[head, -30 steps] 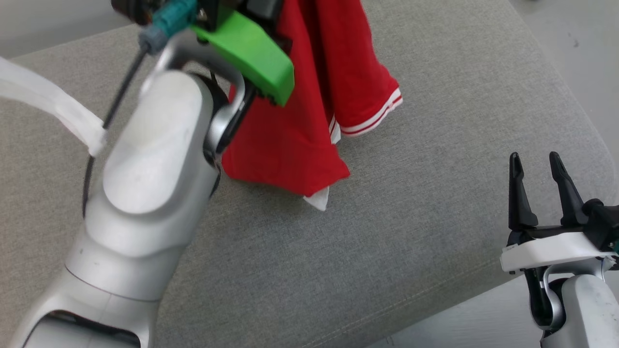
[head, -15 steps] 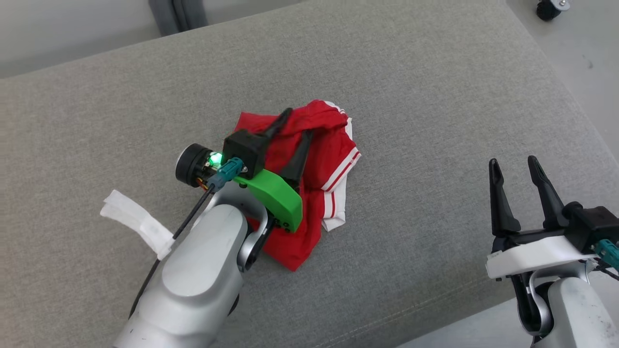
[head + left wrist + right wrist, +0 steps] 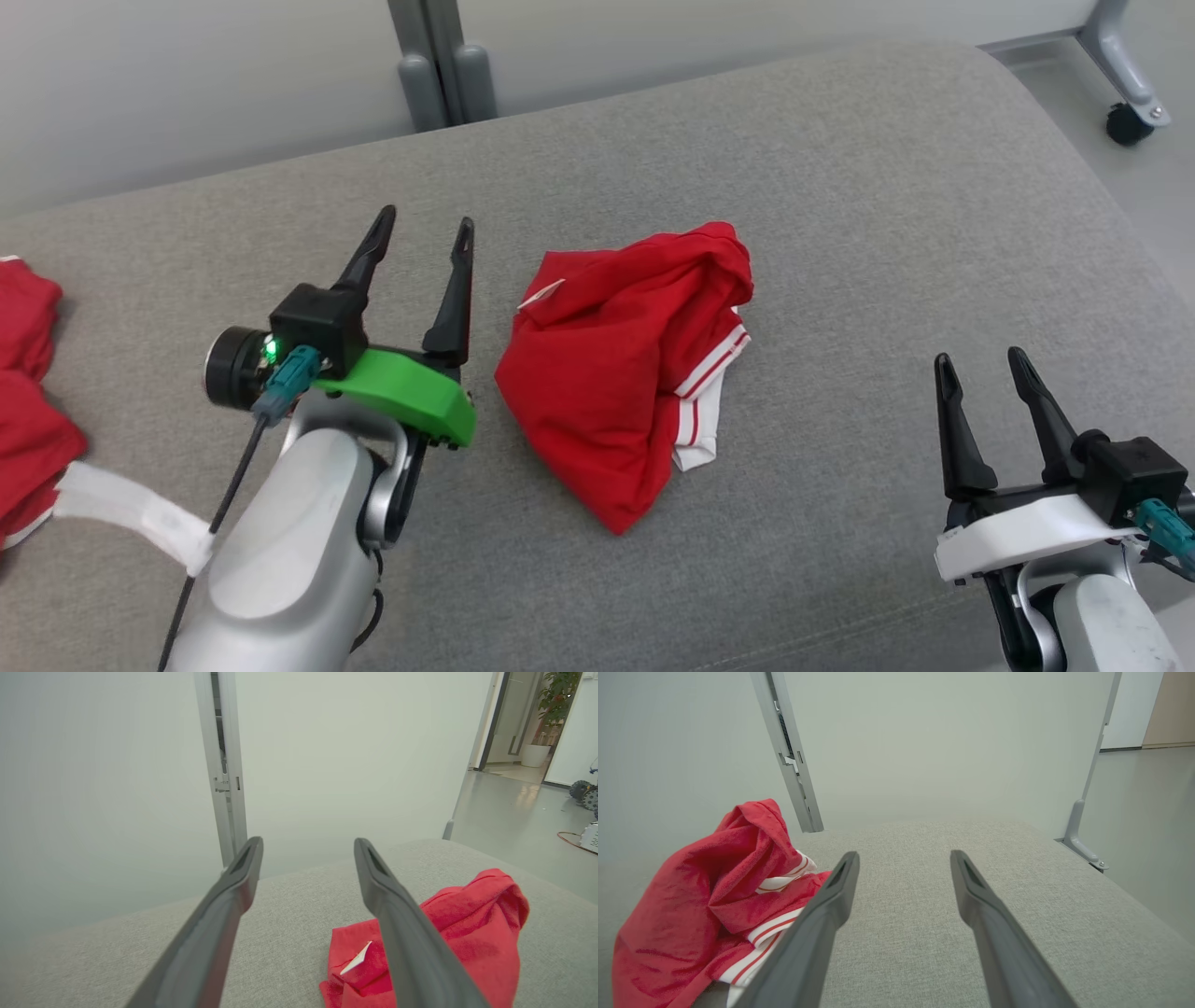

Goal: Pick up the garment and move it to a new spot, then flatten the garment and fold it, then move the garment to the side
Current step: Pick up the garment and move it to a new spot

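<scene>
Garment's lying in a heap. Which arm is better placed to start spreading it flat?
Probably left. The left claw stands open right beside the red garment, near its tagged edge; the right claw, also open, sits farther off.

We judge this to be an office-type test lab, not a home. The grey padded bench (image 3: 840,168) stands against pale partition panels (image 3: 924,742) joined by a metal post (image 3: 439,65). One partition leg ends in a black castor (image 3: 1127,121). The floor (image 3: 514,821) is smooth, grey and glossy. Through a doorway (image 3: 511,742) we note a potted plant (image 3: 556,700). An orange cable (image 3: 571,839) lies loose on the floor beside what may be wheeled equipment (image 3: 584,795), which is cut off at the frame edge.
</scene>
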